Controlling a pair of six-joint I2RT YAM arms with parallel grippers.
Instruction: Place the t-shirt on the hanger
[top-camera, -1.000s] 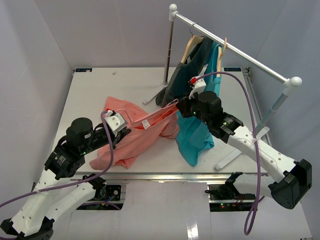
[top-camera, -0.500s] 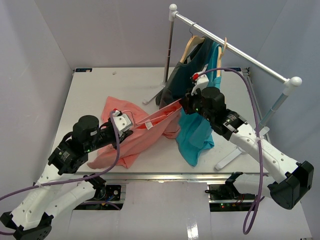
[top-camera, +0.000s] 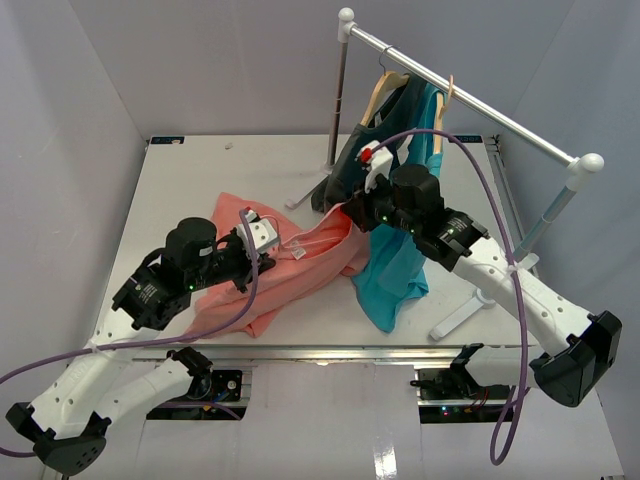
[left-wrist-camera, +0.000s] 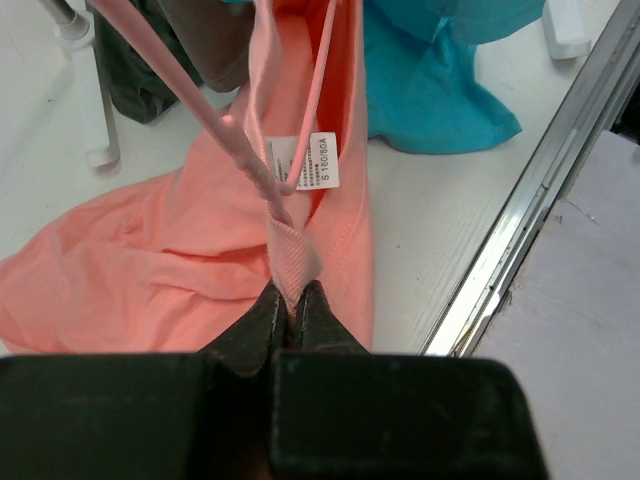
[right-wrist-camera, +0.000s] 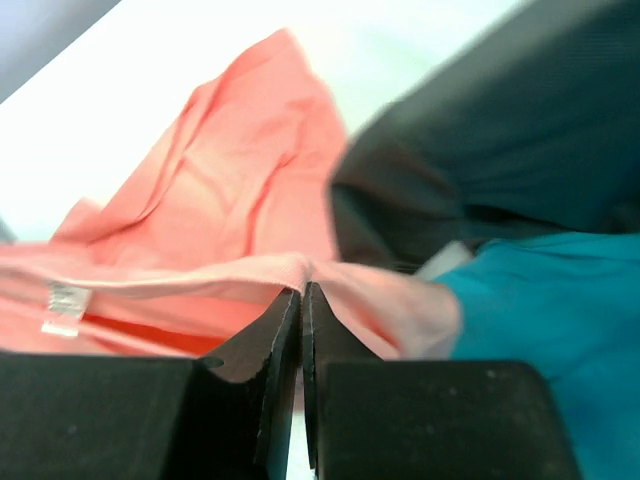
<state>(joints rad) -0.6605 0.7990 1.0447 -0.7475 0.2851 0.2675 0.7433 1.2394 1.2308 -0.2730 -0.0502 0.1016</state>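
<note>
The salmon t-shirt (top-camera: 285, 270) lies crumpled on the table between my arms, its collar stretched taut between both grippers. My left gripper (top-camera: 270, 247) is shut on the ribbed collar, seen in the left wrist view (left-wrist-camera: 292, 300). My right gripper (top-camera: 353, 216) is shut on the opposite collar edge, seen in the right wrist view (right-wrist-camera: 303, 292). The thin pale-pink hanger (left-wrist-camera: 190, 95) runs slanted into the collar opening beside the white size label (left-wrist-camera: 318, 160). The hanger's hook is out of view.
A garment rack with a metal rail (top-camera: 470, 100) stands at the back right. A teal shirt (top-camera: 395, 270) and a dark grey shirt (top-camera: 350, 165) hang from it on wooden hangers (top-camera: 385, 85), close behind my right gripper. A white rack foot lies near the table's front edge (top-camera: 330, 352).
</note>
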